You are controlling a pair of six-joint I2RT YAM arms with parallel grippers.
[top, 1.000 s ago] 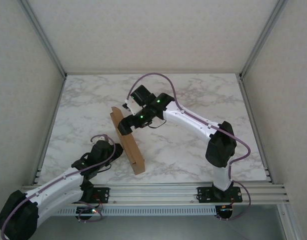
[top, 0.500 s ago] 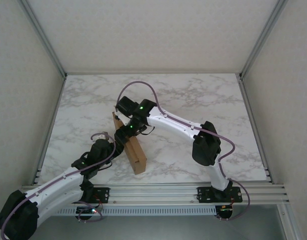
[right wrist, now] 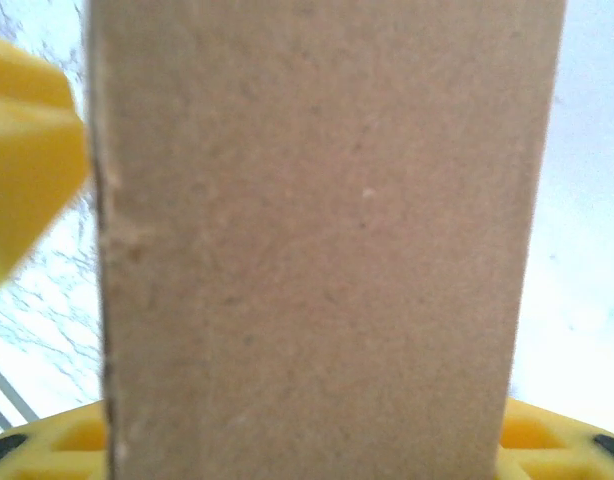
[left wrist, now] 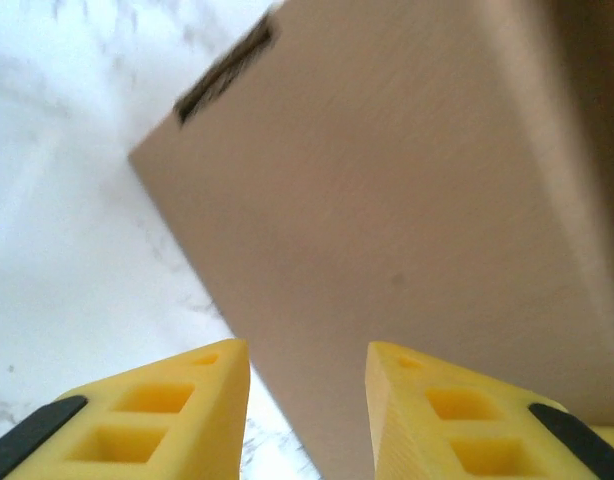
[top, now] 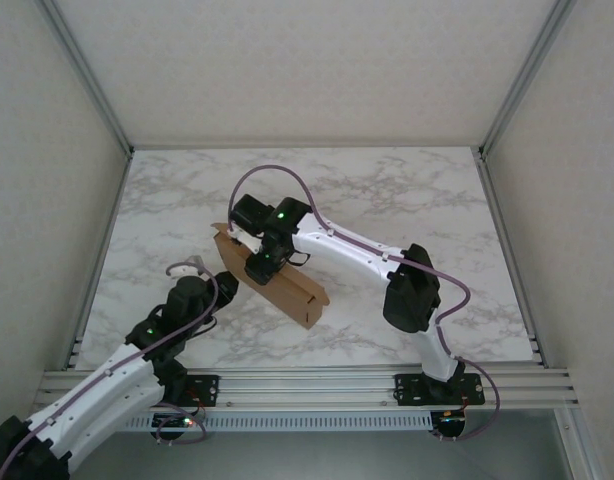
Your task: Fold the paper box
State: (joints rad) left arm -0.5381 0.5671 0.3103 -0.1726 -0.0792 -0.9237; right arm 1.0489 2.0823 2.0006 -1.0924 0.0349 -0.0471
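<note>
The paper box (top: 287, 288), a plain brown folded slab, sat tilted on the worktop (top: 387, 190) left of centre, right fingers (right wrist: 27, 150) straddling it, grip unclear, left fingers (left wrist: 167, 410) parted, empty, close before it.

The paper box (top: 277, 285) sits on the table (top: 437, 200), between the 2 fingers of the right gripper (top: 255, 266). The left gripper (top: 221, 284) is just left of it.
</note>
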